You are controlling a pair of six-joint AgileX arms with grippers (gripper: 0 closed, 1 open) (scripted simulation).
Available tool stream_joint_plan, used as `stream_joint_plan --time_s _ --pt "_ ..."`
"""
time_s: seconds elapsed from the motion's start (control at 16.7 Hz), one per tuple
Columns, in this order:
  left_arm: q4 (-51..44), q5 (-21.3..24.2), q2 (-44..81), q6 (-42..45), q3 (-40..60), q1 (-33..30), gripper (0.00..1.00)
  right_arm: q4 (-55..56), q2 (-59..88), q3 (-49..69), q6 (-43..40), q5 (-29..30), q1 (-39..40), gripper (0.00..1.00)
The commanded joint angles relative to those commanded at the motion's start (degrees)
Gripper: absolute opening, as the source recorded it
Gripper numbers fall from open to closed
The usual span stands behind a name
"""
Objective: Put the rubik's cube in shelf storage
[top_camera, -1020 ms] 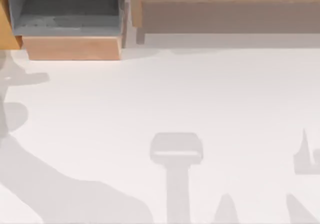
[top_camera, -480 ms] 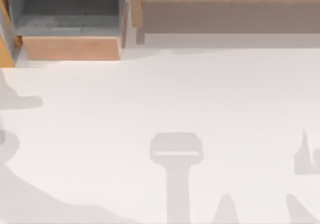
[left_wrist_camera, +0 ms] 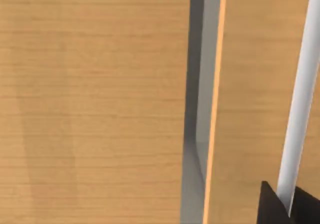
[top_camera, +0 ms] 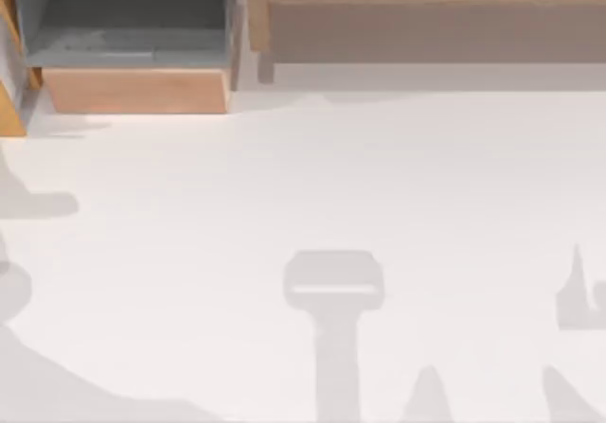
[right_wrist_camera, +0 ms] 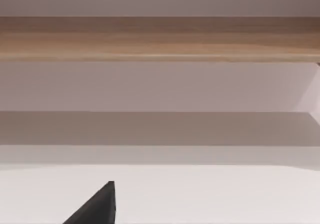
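Observation:
The rubik's cube is out of view. The shelf storage (top_camera: 431, 26) is the long light-brown wooden unit along the back right of the table, with a side post at its left end and a greyish-brown recess. In the right wrist view its wood ledge (right_wrist_camera: 160, 38) runs straight ahead, across the white table, beyond a dark part of my right gripper (right_wrist_camera: 97, 206). The left wrist view looks closely at orange-brown wood panels (left_wrist_camera: 95, 103) split by a grey gap, and a dark part of my left gripper (left_wrist_camera: 287, 209) sits at the picture's edge.
A grey-lined box (top_camera: 133, 35) with a light wood front stands at the back left, next to the shelf's post. An orange-brown wooden piece (top_camera: 9, 111) sits at the far left edge. Arm shadows lie on the white table (top_camera: 331, 177) at the left and along the front.
The arm shadow at the left has slid down and off toward the left edge. The orange-brown piece at the far left now shows narrower and reaches lower. The right side is unchanged.

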Motion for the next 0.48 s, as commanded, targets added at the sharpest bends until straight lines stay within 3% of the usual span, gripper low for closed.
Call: stream_joint_plan --time_s 0.3,0.48 --pt "5.31 3.74 -4.13 0.22 -10.55 3.7 0.0 0.0 0.0 0.0 0.0 0.0 0.0 1.0" --pt "6.21 4.32 -4.71 0.27 -11.63 4.3 0.0 0.0 0.0 0.0 0.0 0.0 0.0 1.0"
